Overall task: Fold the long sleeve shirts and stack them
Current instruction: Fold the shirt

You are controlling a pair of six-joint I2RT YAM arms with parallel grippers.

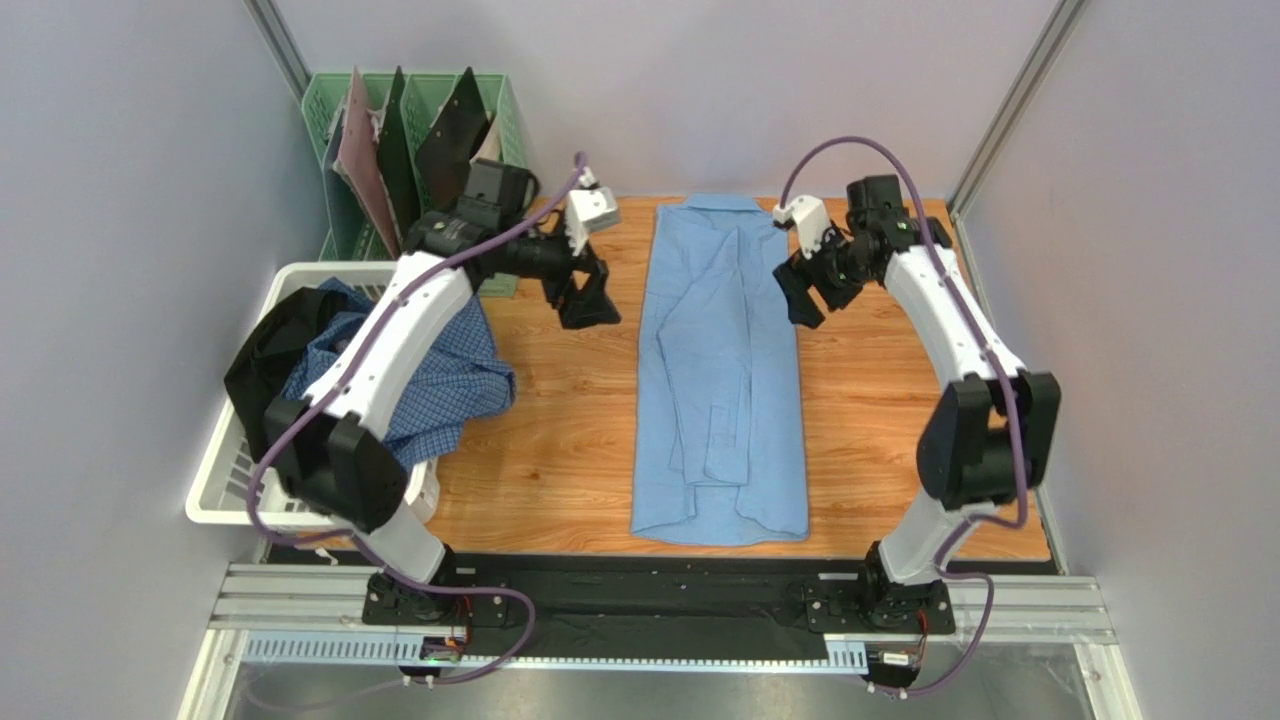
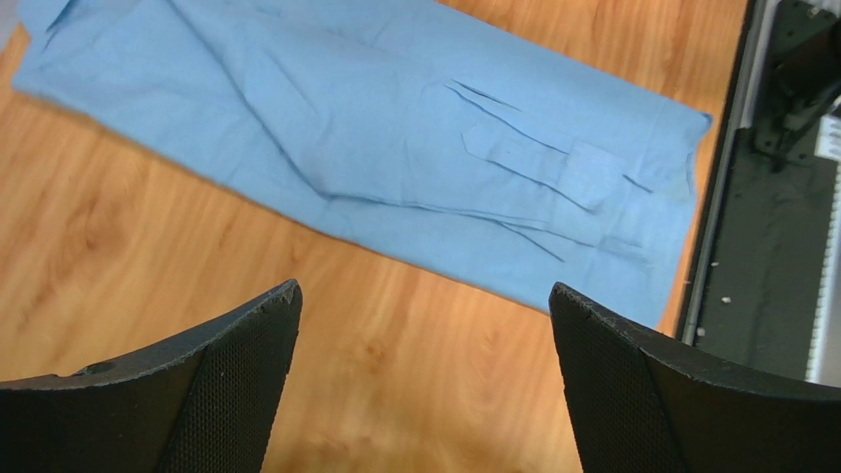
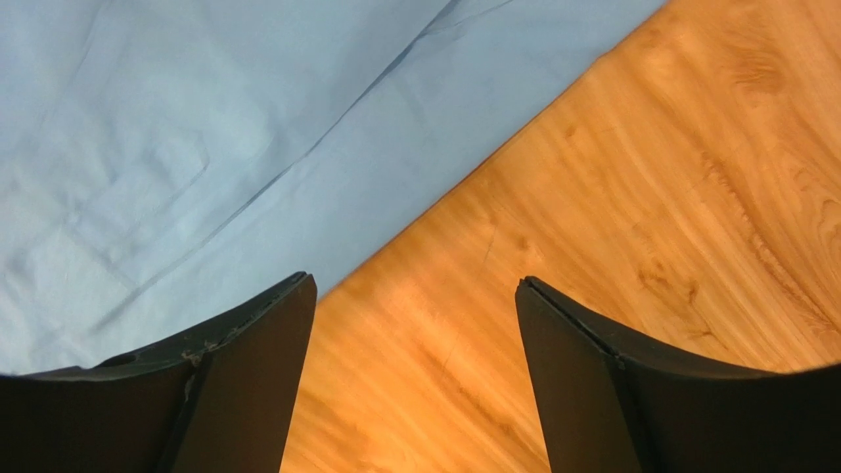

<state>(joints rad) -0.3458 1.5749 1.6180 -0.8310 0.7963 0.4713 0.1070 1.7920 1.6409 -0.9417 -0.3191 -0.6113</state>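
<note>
Both spread, your left hand [image 1: 591,311] and right hand [image 1: 801,306] flank the light blue shirt [image 1: 721,383]. It lies flat.

1. Plain pale grey walls close the space: a left wall [image 1: 120,225], a back wall [image 1: 676,90] and a right wall [image 1: 1157,300]
2. A slanting metal post [image 1: 278,45] rises at the back left corner, and a second post [image 1: 1022,90] at the back right
3. A table [image 1: 887,405] with a warm wood-grain top fills the middle, evenly lit with soft shadows
4. A green slotted rack [image 1: 508,120] at the far left corner holds upright dark boards [image 1: 403,150]
5. A white basket [image 1: 223,483] sits at the table's left side
6. A black strip [image 1: 646,593] and a ribbed aluminium rail [image 1: 676,648] run along the near edge
</note>
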